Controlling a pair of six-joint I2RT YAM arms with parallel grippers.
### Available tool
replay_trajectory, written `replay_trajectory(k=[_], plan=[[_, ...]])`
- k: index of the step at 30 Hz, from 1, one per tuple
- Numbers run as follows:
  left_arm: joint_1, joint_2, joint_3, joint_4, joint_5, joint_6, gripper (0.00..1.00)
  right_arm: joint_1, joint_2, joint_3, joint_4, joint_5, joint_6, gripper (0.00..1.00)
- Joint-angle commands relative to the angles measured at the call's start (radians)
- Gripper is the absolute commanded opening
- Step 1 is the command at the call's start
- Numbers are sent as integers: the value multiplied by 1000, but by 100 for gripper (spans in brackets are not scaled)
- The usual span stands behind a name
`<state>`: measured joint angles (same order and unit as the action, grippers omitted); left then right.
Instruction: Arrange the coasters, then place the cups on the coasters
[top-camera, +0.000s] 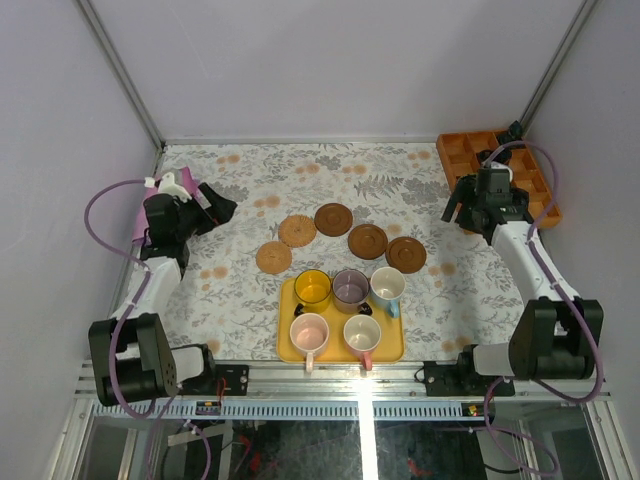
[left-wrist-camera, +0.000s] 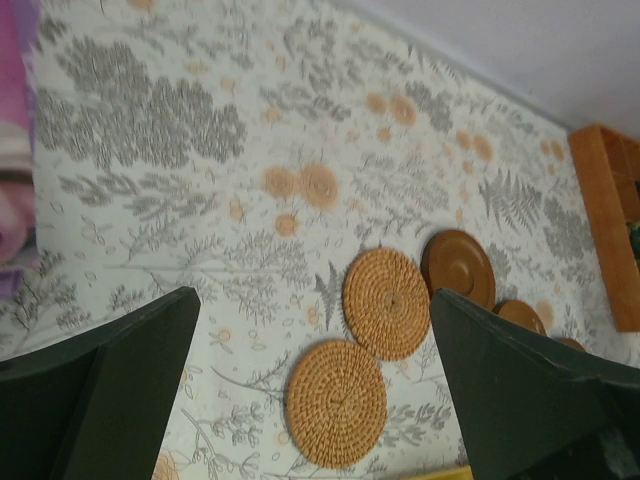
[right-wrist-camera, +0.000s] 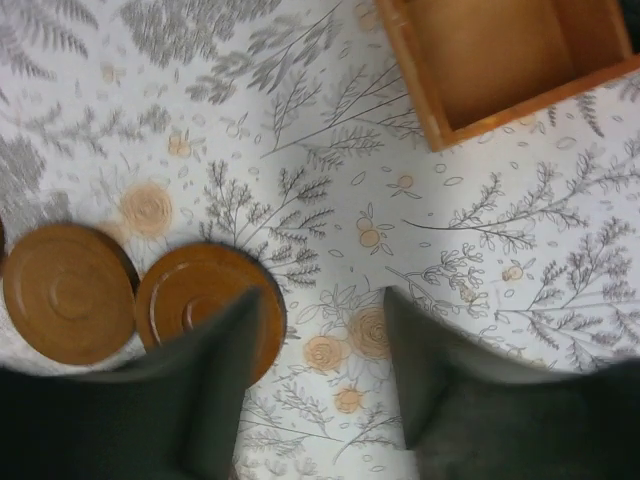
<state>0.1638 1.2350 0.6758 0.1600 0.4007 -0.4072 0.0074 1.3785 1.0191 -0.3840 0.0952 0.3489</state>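
Five coasters lie in an arc mid-table: two tan woven ones (top-camera: 273, 257) (top-camera: 297, 231) and three dark brown ones (top-camera: 333, 219) (top-camera: 367, 240) (top-camera: 406, 254). Just in front, a yellow tray (top-camera: 285, 350) holds the cups: yellow (top-camera: 312, 287), purple-grey (top-camera: 350, 288), light blue (top-camera: 387, 286) and two pink (top-camera: 309, 331) (top-camera: 361, 332). My left gripper (left-wrist-camera: 312, 300) hangs open at the far left, with the tan coasters (left-wrist-camera: 336, 403) (left-wrist-camera: 386, 302) seen between its fingers, well below. My right gripper (right-wrist-camera: 322, 300) is open over bare cloth, just right of a brown coaster (right-wrist-camera: 190, 295).
An orange compartment tray (top-camera: 500, 170) sits in the far right corner, close behind the right gripper, and its corner (right-wrist-camera: 480, 70) shows in the right wrist view. A pink object (left-wrist-camera: 15, 180) lies at the left edge by the left arm. Pale walls enclose the table.
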Motion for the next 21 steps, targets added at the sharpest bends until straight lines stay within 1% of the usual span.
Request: replay_trajectory(k=[1, 2, 3, 4, 5, 6, 7, 8, 9, 10, 11, 12, 17, 21], plan=[[-101, -18, 43, -57, -41, 88, 97, 49, 27, 33, 23, -83, -15, 39], [-136, -20, 50, -72, -76, 103, 96, 63, 36, 31, 20, -84, -15, 22], [-165, -16, 55, -90, -104, 112, 94, 76, 44, 29, 18, -84, -14, 11], [-190, -13, 56, -104, -122, 115, 92, 90, 52, 27, 16, -87, -11, 6], [-216, -10, 57, -114, -129, 115, 87, 104, 58, 24, 17, -91, -10, 3], [-229, -6, 52, -116, -128, 110, 78, 117, 64, 17, 18, -97, -4, 1], [-238, 0, 47, -118, -122, 103, 63, 131, 69, 12, 20, -108, 1, 0], [-243, 5, 41, -118, -118, 95, 41, 143, 73, 7, 20, -118, 6, 0], [-245, 12, 34, -124, -118, 86, 25, 159, 79, 1, 21, -127, 10, 0], [-247, 18, 31, -133, -118, 83, 13, 175, 85, -5, 21, -130, 17, 0], [-248, 26, 29, -143, -115, 82, 3, 188, 91, -11, 19, -133, 23, 0], [-250, 34, 30, -156, -115, 83, 0, 198, 97, -16, 19, -135, 31, 0], [-274, 101, 50, -210, -98, 87, 0, 208, 132, -40, 28, -173, 59, 0], [-316, 154, 75, -222, -99, 73, 0, 213, 185, -22, 5, -166, 51, 0]])
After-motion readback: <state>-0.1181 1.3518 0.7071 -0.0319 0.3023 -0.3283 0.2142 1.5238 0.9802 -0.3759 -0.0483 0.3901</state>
